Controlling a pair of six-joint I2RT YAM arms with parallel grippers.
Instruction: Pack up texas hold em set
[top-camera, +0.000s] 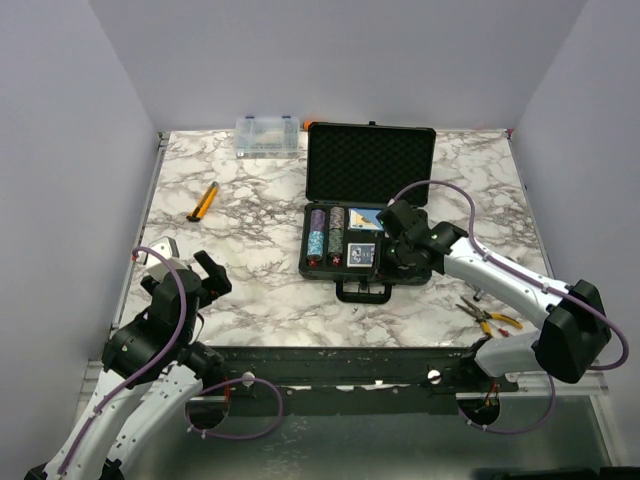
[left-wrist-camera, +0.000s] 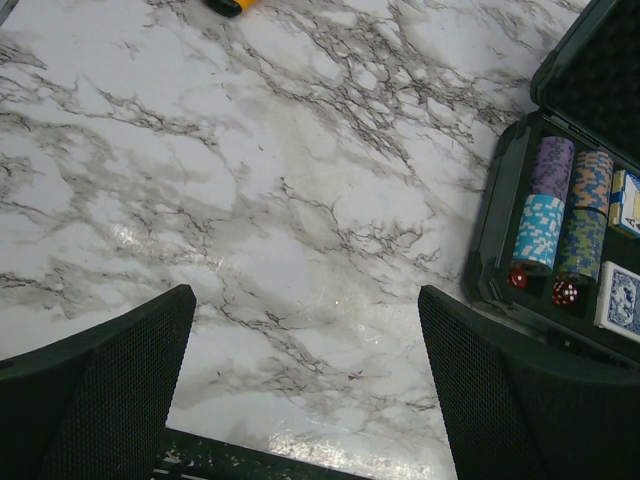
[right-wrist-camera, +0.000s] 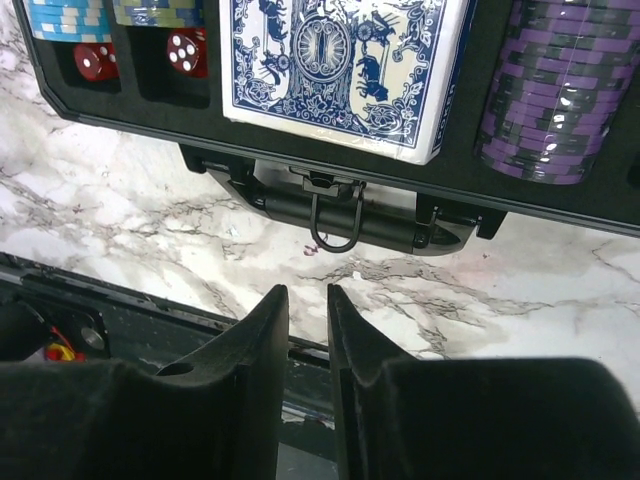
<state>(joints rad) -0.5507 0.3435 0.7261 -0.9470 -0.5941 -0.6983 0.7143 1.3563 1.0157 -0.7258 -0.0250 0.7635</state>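
Case (top-camera: 369, 210) open mid-table, chip stacks (right-wrist-camera: 545, 90), deck (right-wrist-camera: 340, 70), dice (right-wrist-camera: 185, 50) seated in tray; right gripper (right-wrist-camera: 308, 305) nearly shut, empty, hovering by handle (right-wrist-camera: 340, 215); left gripper (left-wrist-camera: 300, 380) wide, idle; best reach behind foam lid (top-camera: 370, 165), push down evenly.

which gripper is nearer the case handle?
Right. The right gripper hovers just in front of the case handle; the left gripper sits well off to its left.
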